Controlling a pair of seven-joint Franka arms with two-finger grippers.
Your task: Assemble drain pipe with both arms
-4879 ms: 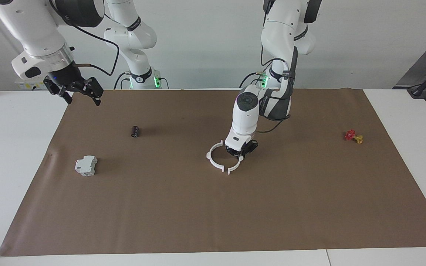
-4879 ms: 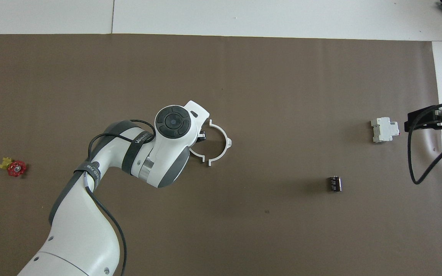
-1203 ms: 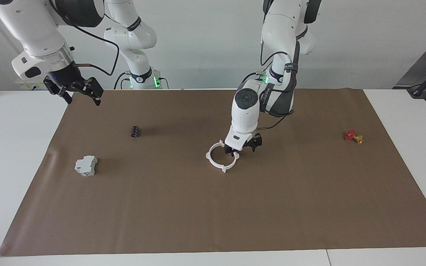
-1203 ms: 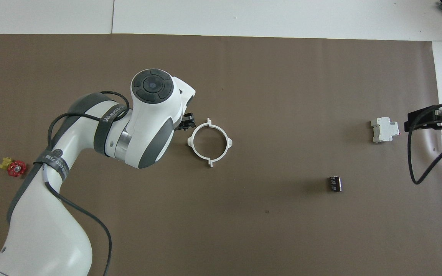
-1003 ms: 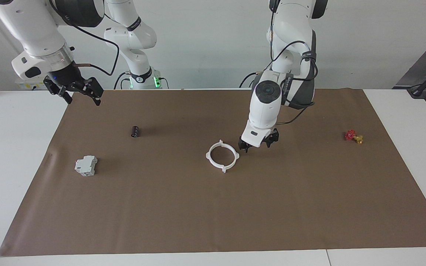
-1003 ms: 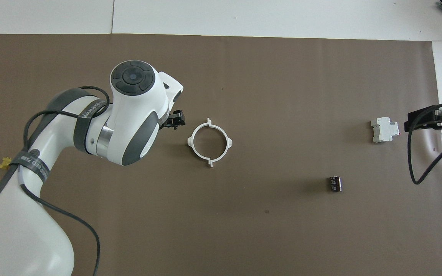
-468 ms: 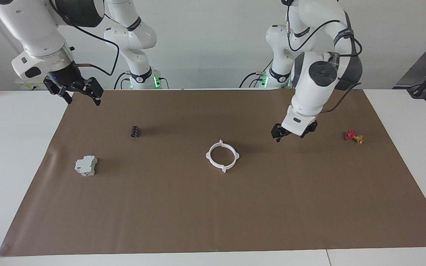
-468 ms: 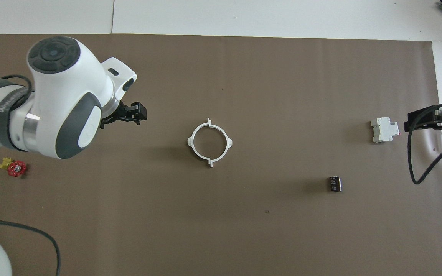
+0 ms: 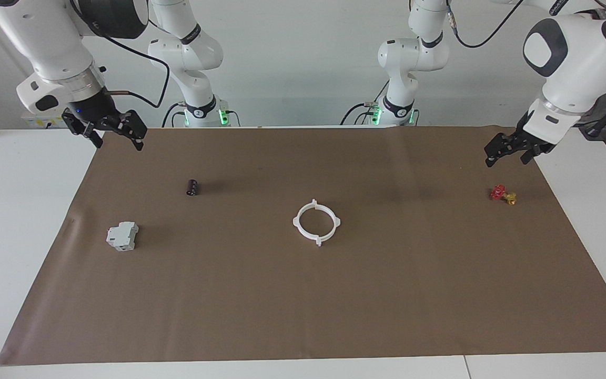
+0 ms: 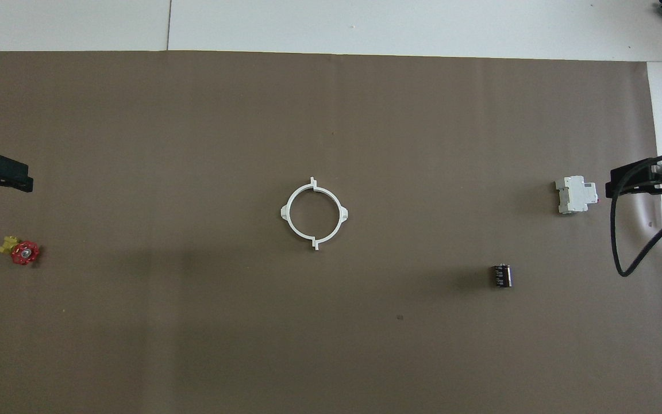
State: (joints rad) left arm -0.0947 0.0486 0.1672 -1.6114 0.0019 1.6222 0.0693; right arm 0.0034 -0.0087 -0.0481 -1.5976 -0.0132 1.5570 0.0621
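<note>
Left tool jaws apart, empty, raised over mat edge, facing view 2 o'clock; right tool apart, 10 o'clock. Overhead: drain pipe closed ring, mat ctr, untouched.

drain pipe mid-mat | breaker right arm's end | valve left arm's end

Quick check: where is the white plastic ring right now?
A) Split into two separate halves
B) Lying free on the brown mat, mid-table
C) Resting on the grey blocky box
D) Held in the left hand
B: the white plastic ring lies closed on the brown mat, with neither hand near it.
</note>
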